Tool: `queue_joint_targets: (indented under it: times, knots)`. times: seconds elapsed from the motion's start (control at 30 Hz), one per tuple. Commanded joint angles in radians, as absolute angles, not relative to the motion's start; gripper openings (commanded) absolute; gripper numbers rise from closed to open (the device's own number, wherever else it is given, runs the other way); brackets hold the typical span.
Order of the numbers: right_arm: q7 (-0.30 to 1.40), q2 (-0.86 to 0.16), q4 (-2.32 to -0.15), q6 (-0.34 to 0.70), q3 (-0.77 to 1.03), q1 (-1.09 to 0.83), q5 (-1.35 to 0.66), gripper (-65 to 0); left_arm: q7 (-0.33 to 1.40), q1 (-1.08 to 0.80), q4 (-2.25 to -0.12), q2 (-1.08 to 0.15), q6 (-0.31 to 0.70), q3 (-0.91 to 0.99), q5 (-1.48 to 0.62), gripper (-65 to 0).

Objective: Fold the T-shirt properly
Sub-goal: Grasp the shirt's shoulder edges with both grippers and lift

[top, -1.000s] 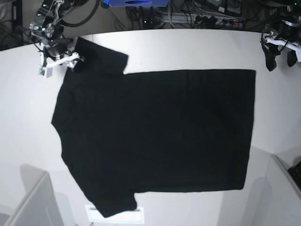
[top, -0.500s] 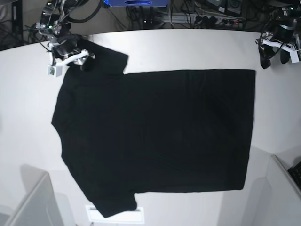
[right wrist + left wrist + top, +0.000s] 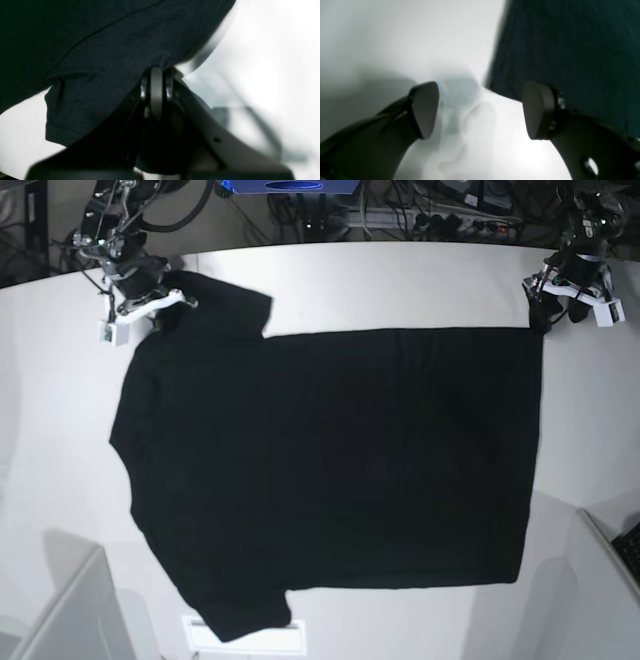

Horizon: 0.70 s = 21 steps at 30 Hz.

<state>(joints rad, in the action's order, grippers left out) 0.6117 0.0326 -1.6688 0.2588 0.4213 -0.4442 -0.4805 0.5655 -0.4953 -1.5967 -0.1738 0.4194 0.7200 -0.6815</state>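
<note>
The T-shirt [image 3: 330, 470] lies spread flat on the white table [image 3: 400, 280], plain black side up, collar end at the left. My right gripper [image 3: 163, 315] is at the far-left sleeve. In the right wrist view its fingers are pressed together [image 3: 156, 71] with the edge of the T-shirt's [image 3: 100, 50] sleeve pinched at their tips. My left gripper [image 3: 552, 315] hovers at the far-right hem corner. In the left wrist view it stands open [image 3: 481, 110] over bare table, with the T-shirt's [image 3: 570, 50] corner just beyond and beside the right fingertip [image 3: 536, 110].
A grey bin [image 3: 70, 610] stands at the front left, and another grey edge [image 3: 605, 550] at the front right. A white sheet [image 3: 250, 638] pokes out under the near sleeve. Cables and power strips [image 3: 440, 220] run behind the table.
My right gripper went from open to shut on the sleeve edge. My left arm came down toward the shirt's hem corner, staying open.
</note>
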Motion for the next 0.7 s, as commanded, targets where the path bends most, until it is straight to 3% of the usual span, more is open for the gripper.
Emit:
queue_joint_targets:
  times: [0.0, 0.33, 0.57, 0.67]
  knots:
    - [0.7, 0.031, -1.653, 0.232, 0.421, -0.461, -0.417, -65.0, 0.542, -0.486, -1.593, -0.188, 0.421, 0.717, -0.691, -15.0]
    - [0.7, 0.031, -1.655, 0.232, 0.421, -0.461, -0.417, -65.0, 0.542, -0.421, -1.512, -0.183, 0.421, 0.584, -0.693, -15.0]
    - [0.7, 0.031, -1.655, 0.232, 0.421, -0.461, -0.417, -65.0, 0.542, -0.378, -1.466, -0.147, 0.421, 0.602, -0.691, -15.0]
    - [0.7, 0.031, -1.655, 0.232, 0.421, -0.461, -0.417, -65.0, 0.542, -0.372, -1.445, -0.147, 0.421, 0.602, -0.691, -21.6]
